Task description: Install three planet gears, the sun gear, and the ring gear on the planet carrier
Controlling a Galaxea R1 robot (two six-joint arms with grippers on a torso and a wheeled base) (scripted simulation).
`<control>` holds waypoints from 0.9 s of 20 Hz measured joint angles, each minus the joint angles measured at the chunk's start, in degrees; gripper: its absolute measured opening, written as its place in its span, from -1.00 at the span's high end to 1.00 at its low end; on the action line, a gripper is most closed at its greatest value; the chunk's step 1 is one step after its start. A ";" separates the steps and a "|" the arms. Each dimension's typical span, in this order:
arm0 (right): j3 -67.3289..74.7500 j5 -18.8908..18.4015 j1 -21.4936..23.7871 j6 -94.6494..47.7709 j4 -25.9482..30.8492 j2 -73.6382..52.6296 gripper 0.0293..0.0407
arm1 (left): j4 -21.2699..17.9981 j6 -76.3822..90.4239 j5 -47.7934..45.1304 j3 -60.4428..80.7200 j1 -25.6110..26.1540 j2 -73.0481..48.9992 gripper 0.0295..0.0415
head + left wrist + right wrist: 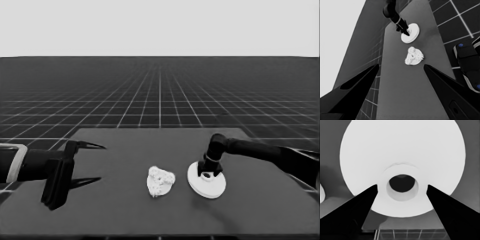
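Two white things matter: the larger round part (206, 182), a thick disc with a raised hub, and beside it the smaller round part (160, 181), its toothed gears seated on top. The right gripper (207, 173) hangs over the hub, fingers spread either side, apparently untouching; closing off-centre could tilt it. Its wrist view shows that straddle. Well beyond the smaller part, the left gripper (93, 163) idles, spread
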 joint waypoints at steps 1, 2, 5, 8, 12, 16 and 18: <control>-0.02 0.01 -0.01 -0.01 -0.02 0.00 0.01 | 0.00 0.00 0.00 0.00 0.00 0.00 -0.49; -0.03 0.02 -0.01 -0.01 -0.02 0.01 0.03 | 0.00 0.00 0.00 0.00 0.00 0.00 -0.49; -0.04 0.01 -0.01 -0.02 -0.02 0.01 0.03 | 0.00 0.00 0.00 0.00 0.00 0.00 -0.49; -0.04 0.02 -0.01 -0.02 -0.02 0.01 0.03 | 0.00 0.00 0.00 0.00 0.00 0.00 -0.49; 5.38 -4.44 7.04 2.19 5.83 -2.24 0.03 | 0.00 0.00 0.00 0.00 0.00 0.00 -0.49; 6.20 -6.24 11.00 2.48 9.13 -2.58 0.03 | 0.00 0.00 0.00 0.00 0.00 0.00 -0.49; 6.19 -6.39 11.31 2.47 9.43 -2.58 0.03 | 0.00 0.00 0.00 0.00 0.00 0.00 -0.49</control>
